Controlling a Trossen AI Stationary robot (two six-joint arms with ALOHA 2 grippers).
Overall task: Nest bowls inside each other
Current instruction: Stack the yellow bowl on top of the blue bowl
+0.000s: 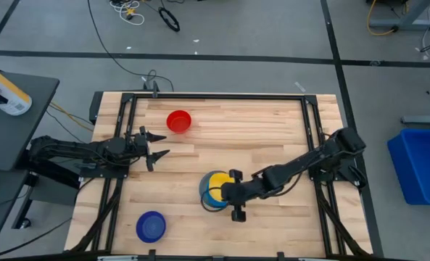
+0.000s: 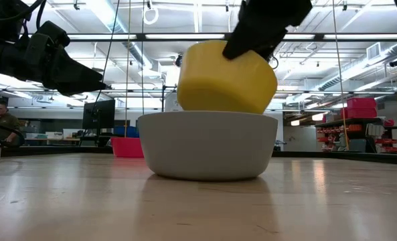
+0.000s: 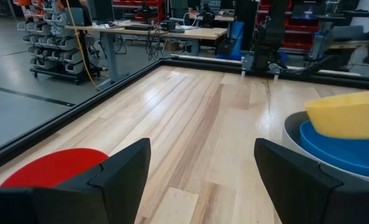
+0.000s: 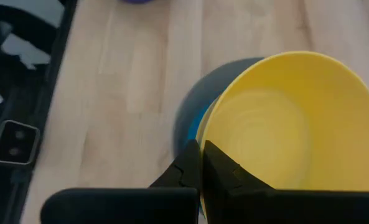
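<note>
My right gripper (image 4: 201,163) is shut on the yellow bowl (image 4: 284,124), which tilts over the pale grey bowl (image 2: 208,147) near the table's middle. A light blue bowl (image 3: 340,149) lies inside the grey one, which rests on its base. The yellow bowl's (image 2: 226,77) lower part dips below the grey rim. The red bowl (image 1: 178,121) stands toward the far edge and the dark blue bowl (image 1: 151,226) at the near left, both upright on the table. My left gripper (image 1: 155,143) waits open at the table's left, just short of the red bowl. My right gripper pinches the yellow bowl's rim (image 4: 204,140), one finger inside the bowl and one outside. The fingers slant down from the table's right side. The bowl hangs tilted with its bottom inside the grey bowl's mouth; whether it touches the light blue bowl I cannot tell.
Black frame rails (image 1: 222,96) run along the wooden table's edges. Bare wood lies between the red bowl and the grey bowl. A blue bin (image 1: 421,163) stands on the floor beyond the right edge.
</note>
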